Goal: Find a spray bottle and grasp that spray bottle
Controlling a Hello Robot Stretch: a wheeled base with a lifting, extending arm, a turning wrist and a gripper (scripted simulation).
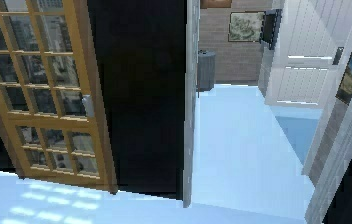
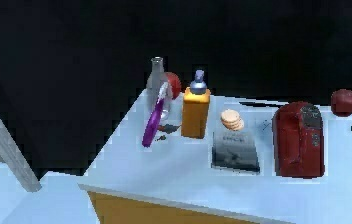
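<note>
Bottle (image 2: 195, 112), orange, upright on white counter (image 2: 134, 162), grey bottle (image 2: 156, 78) beside

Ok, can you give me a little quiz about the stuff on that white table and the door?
1. True or false: the orange bottle stands upright on the white tabletop.
2. In the arm side view, which of these sits to the right of the orange bottle? A) a green ball. B) a dark red boxy thing. C) a yellow cup.
3. Fill in the gap: in the forward view, the wooden door is full of small ___ panes.

Key: 1 true; 2 B; 3 glass.
</note>
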